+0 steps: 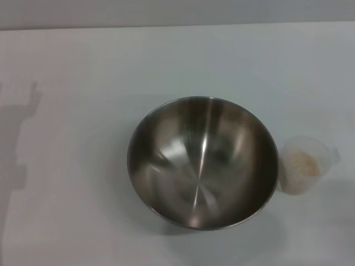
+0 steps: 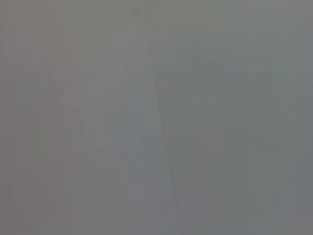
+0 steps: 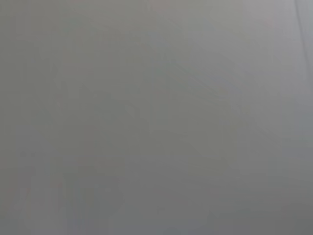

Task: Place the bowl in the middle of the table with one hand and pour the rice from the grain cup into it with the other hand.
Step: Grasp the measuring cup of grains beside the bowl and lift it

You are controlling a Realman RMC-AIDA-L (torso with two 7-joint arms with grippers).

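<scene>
In the head view a large shiny steel bowl (image 1: 202, 162) stands upright near the middle of the white table (image 1: 77, 66), and its inside holds nothing. Just to its right stands the small clear grain cup (image 1: 306, 164), upright, with a pale heap of rice (image 1: 304, 163) inside. Cup and bowl are close but apart. Neither gripper nor arm shows in the head view. Both wrist views show only a plain grey surface, with no fingers and no task object.
The table's far edge (image 1: 177, 26) runs along the top of the head view. An arm-shaped shadow (image 1: 19, 127) lies on the table at the far left.
</scene>
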